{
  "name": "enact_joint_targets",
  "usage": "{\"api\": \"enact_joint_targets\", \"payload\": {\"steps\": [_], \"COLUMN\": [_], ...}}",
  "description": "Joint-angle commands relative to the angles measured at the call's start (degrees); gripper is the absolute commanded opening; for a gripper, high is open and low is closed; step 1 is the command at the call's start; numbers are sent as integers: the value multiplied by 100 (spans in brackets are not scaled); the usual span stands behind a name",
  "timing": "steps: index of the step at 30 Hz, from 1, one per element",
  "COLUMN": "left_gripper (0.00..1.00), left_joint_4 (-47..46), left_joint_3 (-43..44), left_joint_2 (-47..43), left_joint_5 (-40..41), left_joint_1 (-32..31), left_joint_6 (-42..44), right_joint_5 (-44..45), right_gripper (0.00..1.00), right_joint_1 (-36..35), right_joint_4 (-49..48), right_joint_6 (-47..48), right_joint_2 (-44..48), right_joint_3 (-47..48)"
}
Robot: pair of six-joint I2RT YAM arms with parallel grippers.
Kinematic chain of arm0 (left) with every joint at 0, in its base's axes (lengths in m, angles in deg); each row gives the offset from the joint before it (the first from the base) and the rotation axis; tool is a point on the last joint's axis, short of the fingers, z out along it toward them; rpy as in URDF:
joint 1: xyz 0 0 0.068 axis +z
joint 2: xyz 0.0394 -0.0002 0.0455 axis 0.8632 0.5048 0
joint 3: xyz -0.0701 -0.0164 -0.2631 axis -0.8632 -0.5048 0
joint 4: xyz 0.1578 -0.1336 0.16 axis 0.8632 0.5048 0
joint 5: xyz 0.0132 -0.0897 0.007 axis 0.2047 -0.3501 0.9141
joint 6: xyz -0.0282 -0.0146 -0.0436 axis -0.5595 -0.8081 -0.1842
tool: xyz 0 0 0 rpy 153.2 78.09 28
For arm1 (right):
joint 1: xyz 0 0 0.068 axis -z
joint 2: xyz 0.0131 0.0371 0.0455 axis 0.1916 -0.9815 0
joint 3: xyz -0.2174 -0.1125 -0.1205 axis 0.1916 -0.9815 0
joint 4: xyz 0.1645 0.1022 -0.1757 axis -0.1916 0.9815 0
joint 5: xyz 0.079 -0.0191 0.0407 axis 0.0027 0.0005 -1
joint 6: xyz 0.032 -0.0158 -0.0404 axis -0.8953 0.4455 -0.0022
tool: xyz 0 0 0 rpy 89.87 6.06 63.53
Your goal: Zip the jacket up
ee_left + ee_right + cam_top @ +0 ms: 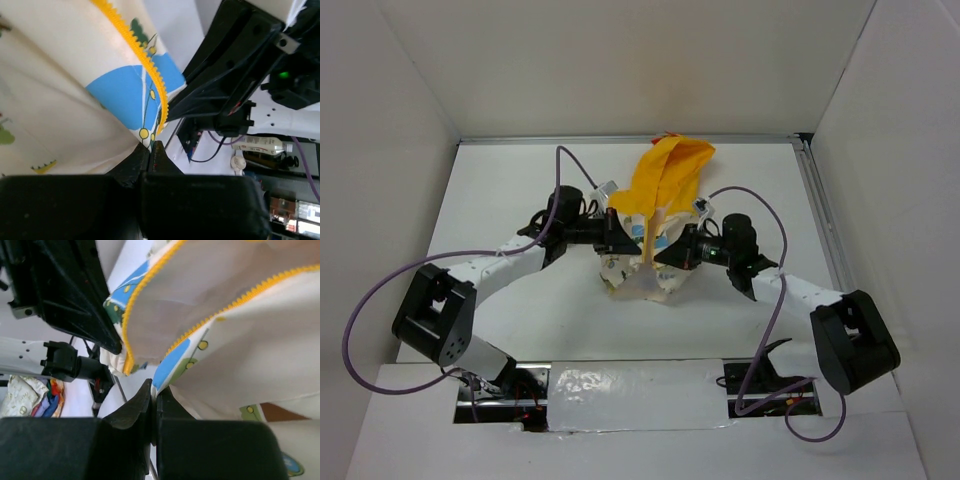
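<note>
1. The left gripper (151, 154) has its fingers pressed together. The lower corner of the jacket (60, 90), right beside the yellow zipper teeth (145, 57), is pinched at their tips.
2. The right gripper (154, 392) is squeezed tight in the same way. It nips a blue-and-white corner of the other front panel, just below that panel's own row of teeth.
3. From above, the two grippers face each other across the jacket's front opening. They are near one another but apart, each on the panel of its own side.
4. The jacket sits about the middle of the table (510, 190). Its orange-yellow hood (670, 180) spreads toward the far edge, and the cream body is bunched toward the near edge between the two arms.
5. The front is not closed: in the right wrist view the two toothed edges run separately, with a gap between them.
6. The dark finger bodies fill the bottom of both wrist views, so how deep the cloth reaches between the fingers is hidden.
7. In the overhead view the grippers and wrists cover much of the jacket's front, and the prints are too small to read.
8. Both wrist views cut the jacket off at their edges, and whether a slider sits on either row cannot be told.
</note>
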Motion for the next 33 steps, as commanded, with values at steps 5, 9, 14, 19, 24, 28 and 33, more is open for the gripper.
{"api": "enact_joint_targets", "payload": {"steps": [5, 9, 14, 19, 24, 28, 33], "left_gripper": [0, 0, 0, 0, 0, 0, 0], "left_joint_4": [-1930, -2502, -2792, -3179, -3539, -3760, -3558], "left_joint_3": [-134, -301, -459, -521, -565, -574, -529], "left_joint_2": [143, 73, -138, -191, -86, 2, 29], "left_joint_5": [-668, -643, -520, -668, -897, -986, -828], "left_joint_1": [31, 31, 31, 40, 48, 48, 127], "left_joint_6": [-1424, -1839, -2041, -2269, -2463, -2586, -2472], "right_joint_5": [378, 625, 906, 889, 959, 854, 635], "right_gripper": [0, 0, 0, 0, 0, 0, 0], "right_joint_1": [-378, -395, -404, -413, -430, -439, -457], "right_joint_4": [-1839, -2261, -2306, -2218, -2288, -2323, -1991], "right_joint_6": [-111, -296, -270, -252, -296, -287, -139], "right_joint_2": [704, 976, 1451, 1566, 1601, 1654, 1960], "right_joint_3": [-422, -615, -809, -757, -748, -748, -695]}}
